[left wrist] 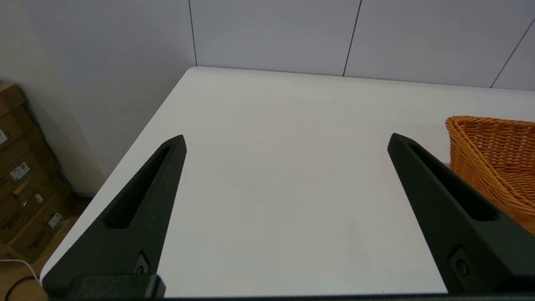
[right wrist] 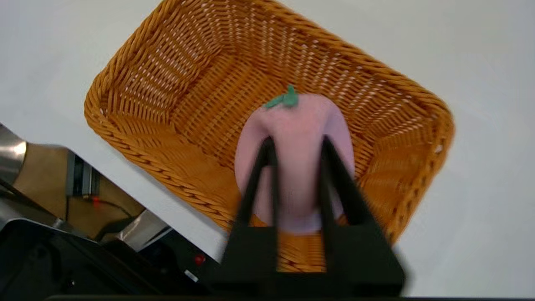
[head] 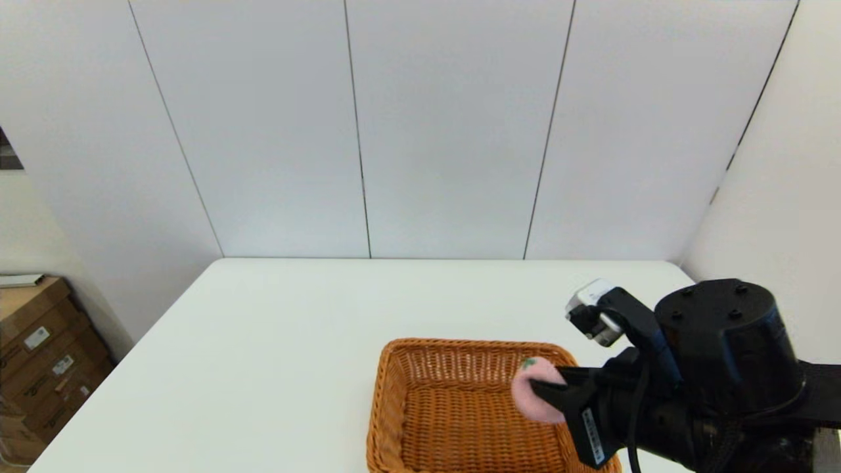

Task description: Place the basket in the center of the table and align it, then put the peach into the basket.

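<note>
The orange-brown wicker basket (head: 460,407) (right wrist: 217,113) (left wrist: 497,163) sits on the white table (head: 295,341) near its front edge, a little right of the middle. My right gripper (head: 535,387) (right wrist: 296,140) is shut on the pale pink peach (head: 535,387) (right wrist: 296,125), which has a small green leaf on top. The peach hangs over the right part of the basket's inside, above its floor. My left gripper (left wrist: 286,140) is open over bare table, to the left of the basket, with nothing between its fingers.
Brown cardboard boxes (head: 39,355) (left wrist: 21,184) are stacked on the floor past the table's left edge. White wall panels rise behind the table's far edge. The robot's base shows below the table's front edge in the right wrist view.
</note>
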`<state>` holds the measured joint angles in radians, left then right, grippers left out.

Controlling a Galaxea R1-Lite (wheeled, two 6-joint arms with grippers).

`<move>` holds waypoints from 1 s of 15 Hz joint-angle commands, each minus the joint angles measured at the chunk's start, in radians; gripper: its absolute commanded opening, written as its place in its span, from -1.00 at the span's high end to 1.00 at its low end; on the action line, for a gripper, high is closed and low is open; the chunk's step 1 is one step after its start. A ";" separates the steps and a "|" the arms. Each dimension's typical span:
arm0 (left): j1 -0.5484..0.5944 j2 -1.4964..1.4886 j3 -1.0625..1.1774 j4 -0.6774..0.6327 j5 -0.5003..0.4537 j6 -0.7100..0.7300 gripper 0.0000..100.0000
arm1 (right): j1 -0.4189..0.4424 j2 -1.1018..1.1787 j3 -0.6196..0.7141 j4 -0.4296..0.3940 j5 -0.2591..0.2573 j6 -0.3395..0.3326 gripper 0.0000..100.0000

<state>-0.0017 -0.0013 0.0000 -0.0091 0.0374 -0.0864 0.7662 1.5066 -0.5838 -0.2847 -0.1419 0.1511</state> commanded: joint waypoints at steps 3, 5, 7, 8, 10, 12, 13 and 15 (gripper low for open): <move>0.000 0.001 0.000 0.000 0.001 -0.001 -1.00 | -0.070 0.058 -0.031 -0.005 -0.044 0.028 -1.00; 0.000 0.001 0.000 0.000 0.001 -0.001 -1.00 | -0.137 0.043 -0.048 -0.007 -0.122 0.028 -1.00; 0.000 0.001 0.000 0.000 0.001 -0.001 -1.00 | -0.219 -0.037 -0.039 -0.005 -0.180 0.028 -1.00; 0.000 0.001 0.000 0.000 0.001 -0.003 -1.00 | -0.237 -0.103 -0.031 0.001 -0.186 0.027 -1.00; 0.000 0.001 0.000 0.000 0.001 -0.003 -1.00 | -0.260 -0.269 -0.016 0.018 -0.188 0.015 -1.00; 0.000 0.001 0.000 0.000 0.001 -0.003 -1.00 | -0.260 -0.499 -0.005 0.121 -0.186 -0.053 -1.00; 0.000 0.001 0.000 0.000 0.001 -0.003 -1.00 | -0.268 -0.595 0.004 0.173 -0.186 -0.100 -1.00; 0.000 0.001 0.000 0.000 0.001 -0.004 -1.00 | -0.386 -0.747 0.050 0.231 -0.179 -0.186 -1.00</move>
<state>-0.0017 -0.0013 0.0000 -0.0089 0.0379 -0.0894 0.5036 1.1021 -0.5917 -0.1755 -0.3260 0.0962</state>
